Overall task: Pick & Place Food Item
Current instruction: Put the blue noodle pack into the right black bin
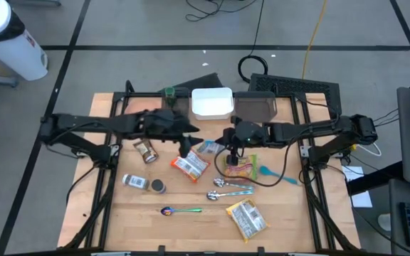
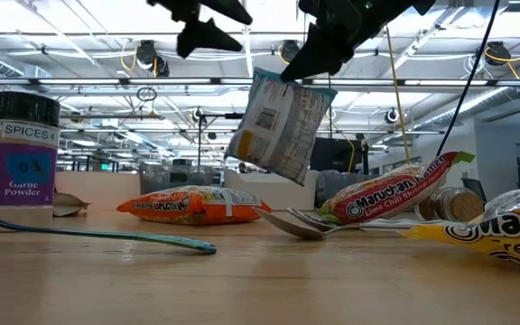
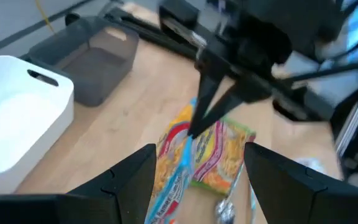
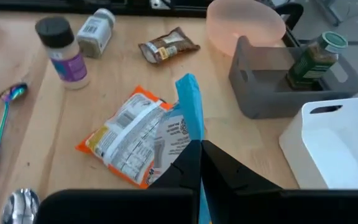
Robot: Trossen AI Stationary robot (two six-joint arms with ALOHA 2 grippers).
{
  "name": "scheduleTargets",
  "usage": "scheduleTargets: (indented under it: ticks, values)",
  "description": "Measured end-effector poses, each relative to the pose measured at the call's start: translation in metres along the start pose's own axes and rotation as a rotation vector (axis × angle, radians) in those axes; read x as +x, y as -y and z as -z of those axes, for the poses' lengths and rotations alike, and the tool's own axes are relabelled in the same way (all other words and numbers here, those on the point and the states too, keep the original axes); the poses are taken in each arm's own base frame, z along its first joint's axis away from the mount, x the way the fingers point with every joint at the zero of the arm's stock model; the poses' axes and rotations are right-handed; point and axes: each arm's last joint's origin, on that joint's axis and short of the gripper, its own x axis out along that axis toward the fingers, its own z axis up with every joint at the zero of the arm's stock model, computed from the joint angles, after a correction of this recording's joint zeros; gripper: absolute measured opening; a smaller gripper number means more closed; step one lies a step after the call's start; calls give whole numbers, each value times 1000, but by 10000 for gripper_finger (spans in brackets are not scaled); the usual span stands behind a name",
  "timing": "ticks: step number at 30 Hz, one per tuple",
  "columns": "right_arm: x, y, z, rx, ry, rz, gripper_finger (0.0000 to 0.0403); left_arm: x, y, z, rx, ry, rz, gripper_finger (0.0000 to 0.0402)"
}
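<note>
Across a wooden table (image 1: 290, 213) strewn with snacks and cutlery, under the strip lights of a workshop. Pinched shut at the right gripper (image 2: 307, 61) on the top edge of a blue-and-white food packet (image 2: 278, 126). Hung there slack and tilted, clear of the boards, above the gap between an orange packet (image 1: 190, 165) and two ramen packets (image 1: 240, 167). Flanked just beside by the left gripper (image 1: 186, 148), fingers spread and holding nothing, aimed at the same packet. Set farther out, at the table's far edge, with a white bin (image 1: 212, 102) and a grey bin (image 1: 255, 107) side by side. Ringed nearer the front by spoons and a spice jar (image 2: 23, 153).

Judged to be the handover stage: lifted, not yet placed, and probably bound for one of the bins. Best done with a firm pinch, since gripped only by a thin edge and liable to swing or slip. Best moved slowly and high enough to clear the bin's rim, once handed to the left gripper. Best lowered well inside before opening, not dropped from height.
</note>
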Motion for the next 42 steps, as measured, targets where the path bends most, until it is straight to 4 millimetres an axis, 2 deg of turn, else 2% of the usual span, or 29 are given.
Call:
scheduleTargets:
  ticks: [3,8,13,22,27,36,42]
  values:
    - [-6,1,-4,7,27,4,0,9,4,-9,66,-42,-12,250]
    - [-16,3,-10,31,69,2,0,19,5,-10,111,-70,-17,250]
    - [-25,4,-15,37,110,0,0,19,3,-11,104,-70,23,250]
    - [-26,3,-15,35,108,-27,0,20,-1,-10,115,-83,-11,250]
    - [-16,1,-1,-14,-22,-17,0,19,-2,-8,97,-102,-46,250]
    - [11,0,15,-95,-130,78,0,19,-2,-6,65,-115,-51,250]
    - [34,-18,31,-187,-207,108,0,19,-2,-4,39,-141,-59,250]
